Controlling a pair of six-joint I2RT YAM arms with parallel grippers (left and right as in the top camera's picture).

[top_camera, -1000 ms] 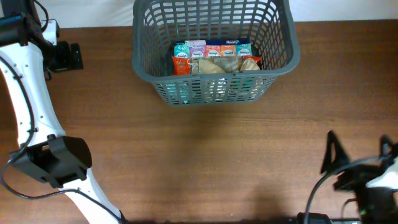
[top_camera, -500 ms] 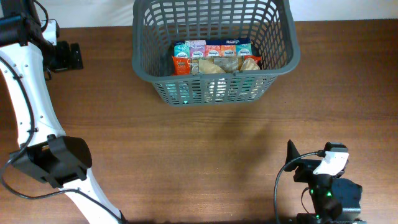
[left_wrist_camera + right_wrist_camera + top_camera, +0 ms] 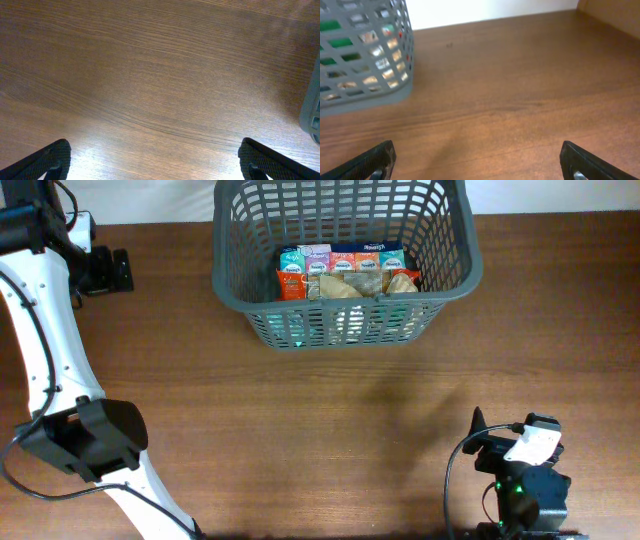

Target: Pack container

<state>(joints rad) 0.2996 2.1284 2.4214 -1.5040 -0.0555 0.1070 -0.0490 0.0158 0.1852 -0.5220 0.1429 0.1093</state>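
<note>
The container is a large dark grey slotted basket at the back centre of the wooden table. Inside it lie several colourful snack packets. My left gripper is far left of the basket, open and empty; its wrist view shows bare wood between the fingers and a sliver of the basket at the right edge. My right gripper is low at the front right, open and empty, well in front of the basket.
The wooden table top stretches between the basket and the front edge. The left arm's white links run down the left side. A pale wall lies behind the table.
My right arm has pulled in from the right edge to a folded pose near the front edge. The left arm and the basket have not moved.
</note>
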